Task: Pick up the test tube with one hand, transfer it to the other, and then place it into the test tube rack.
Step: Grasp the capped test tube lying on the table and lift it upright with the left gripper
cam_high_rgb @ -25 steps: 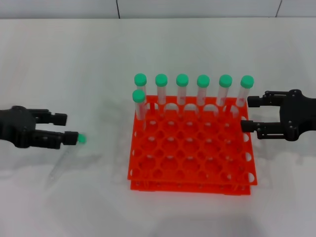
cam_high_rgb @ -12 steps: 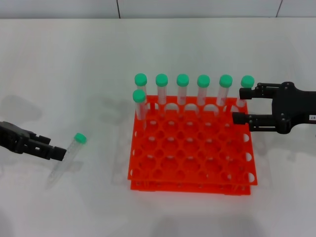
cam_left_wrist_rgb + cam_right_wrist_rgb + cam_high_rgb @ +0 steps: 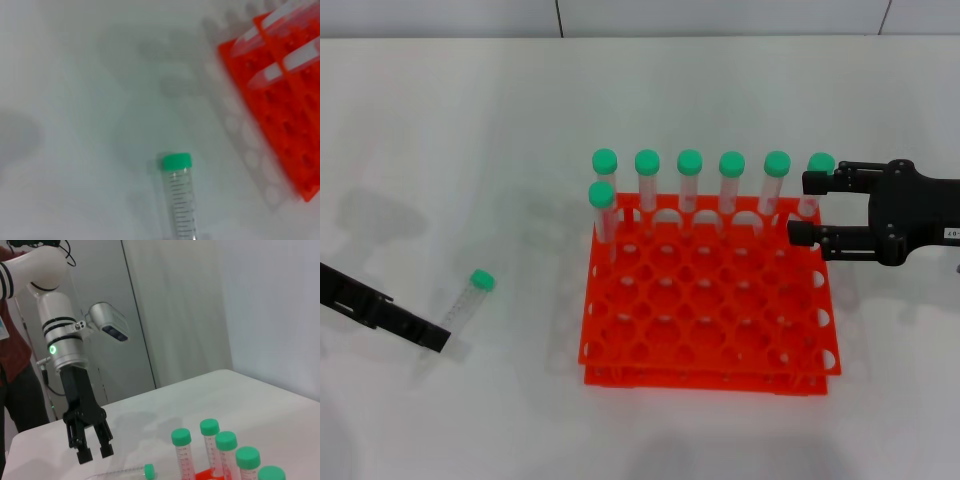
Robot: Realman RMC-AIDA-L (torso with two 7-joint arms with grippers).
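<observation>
Test tube (image 3: 466, 301) lies flat on the bench (image 3: 470, 120), green cap toward the rack, well left of the test tube rack (image 3: 708, 305); nothing grips it. My left end effector (image 3: 93, 452) hangs just above the tube's far end with its fingers wide apart, empty. My right end effector (image 3: 808, 208) sits at the rack's right rear corner, fingers spread, both in front of the cap of the end tube of the back row; I cannot tell whether they touch it. The rack holds 7 capped tubes: 6 in the back row, 1 in front at left. Progress as I judge it: 0 of 3 steps complete. Pick-up, handover and insertion all remain.
</observation>
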